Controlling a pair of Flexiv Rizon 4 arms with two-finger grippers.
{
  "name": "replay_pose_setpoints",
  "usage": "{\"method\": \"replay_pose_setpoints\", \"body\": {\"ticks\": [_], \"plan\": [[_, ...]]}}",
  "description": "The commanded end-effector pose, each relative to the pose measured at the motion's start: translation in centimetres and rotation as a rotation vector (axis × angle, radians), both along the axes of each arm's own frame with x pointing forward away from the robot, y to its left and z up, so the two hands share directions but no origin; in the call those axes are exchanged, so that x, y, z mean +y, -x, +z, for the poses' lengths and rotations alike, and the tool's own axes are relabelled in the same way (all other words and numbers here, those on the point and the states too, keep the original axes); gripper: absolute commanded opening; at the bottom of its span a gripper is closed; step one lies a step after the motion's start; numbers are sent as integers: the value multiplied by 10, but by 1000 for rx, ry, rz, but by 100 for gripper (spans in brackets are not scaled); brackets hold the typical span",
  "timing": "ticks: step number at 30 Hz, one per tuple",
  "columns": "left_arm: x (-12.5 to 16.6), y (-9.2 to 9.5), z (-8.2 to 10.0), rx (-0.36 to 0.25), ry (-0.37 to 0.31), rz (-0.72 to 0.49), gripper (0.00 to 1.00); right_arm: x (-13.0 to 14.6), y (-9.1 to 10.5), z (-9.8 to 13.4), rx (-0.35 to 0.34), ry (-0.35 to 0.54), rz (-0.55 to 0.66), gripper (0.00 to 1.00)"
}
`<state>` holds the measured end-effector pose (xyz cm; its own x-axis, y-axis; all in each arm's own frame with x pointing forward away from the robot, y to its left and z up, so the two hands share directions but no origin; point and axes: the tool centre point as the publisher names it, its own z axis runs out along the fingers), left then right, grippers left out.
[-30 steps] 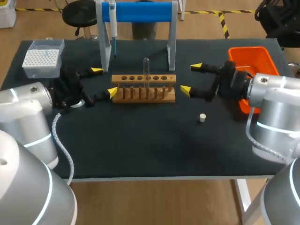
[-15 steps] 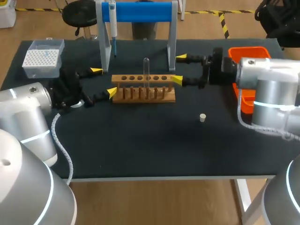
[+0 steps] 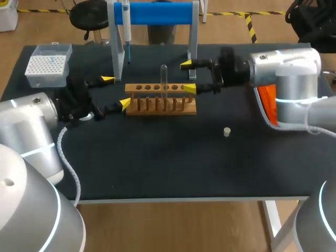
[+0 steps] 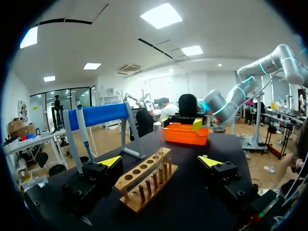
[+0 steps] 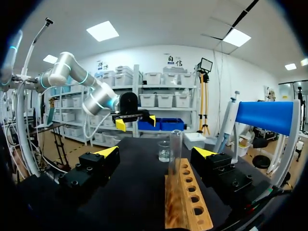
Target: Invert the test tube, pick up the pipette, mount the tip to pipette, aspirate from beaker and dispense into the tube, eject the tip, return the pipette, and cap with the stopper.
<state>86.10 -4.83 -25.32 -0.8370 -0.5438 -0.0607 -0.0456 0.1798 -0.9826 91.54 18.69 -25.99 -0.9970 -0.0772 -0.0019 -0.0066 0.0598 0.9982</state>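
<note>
- Both pairs of jaws stand wide apart, and neither pair holds anything.
- At the upper left of the head view, the white tip box (image 3: pixel 48 64) sits near the far left corner of the black table (image 3: pixel 157 163).
- Our left gripper (image 3: pixel 116 92) hangs at the left of centre. Its fingers point at the left end of the wooden test tube rack (image 3: pixel 161 101), and the nearer yellow tip is just beside that end. In our left wrist view the rack lies ahead, between the fingers.
- The pipette (image 3: pixel 126 23) hangs on the left post of the blue-barred stand (image 3: pixel 157 13), at the top centre, behind the rack.
- The test tube (image 3: pixel 164 77) stands upside down in the rack, about midway along its row of holes.
- In our right wrist view a small clear beaker (image 5: pixel 164 150) stands on the table ahead of the fingers, past the far end of the rack.
- Our right gripper (image 3: pixel 188 76) reaches in from the right to the rack's right end, with one fingertip behind that end and one at it. We cannot tell whether either touches the wood.
- The pale stopper (image 3: pixel 227 131) lies alone on the table at the lower right of centre, well apart from the rack.
- The orange bin (image 3: pixel 265 101) shows at the right, partly hidden by our right arm.
</note>
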Motion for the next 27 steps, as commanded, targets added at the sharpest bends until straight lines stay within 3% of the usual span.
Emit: {"method": "replay_pose_setpoints", "body": {"ticks": [1, 27], "plan": [[-2, 0, 0, -1, -2, 7, 100, 10, -8, -5, 4, -5, 116, 100], [-2, 0, 0, -1, -2, 7, 100, 57, -33, -20, 34, -27, 107, 100]]}}
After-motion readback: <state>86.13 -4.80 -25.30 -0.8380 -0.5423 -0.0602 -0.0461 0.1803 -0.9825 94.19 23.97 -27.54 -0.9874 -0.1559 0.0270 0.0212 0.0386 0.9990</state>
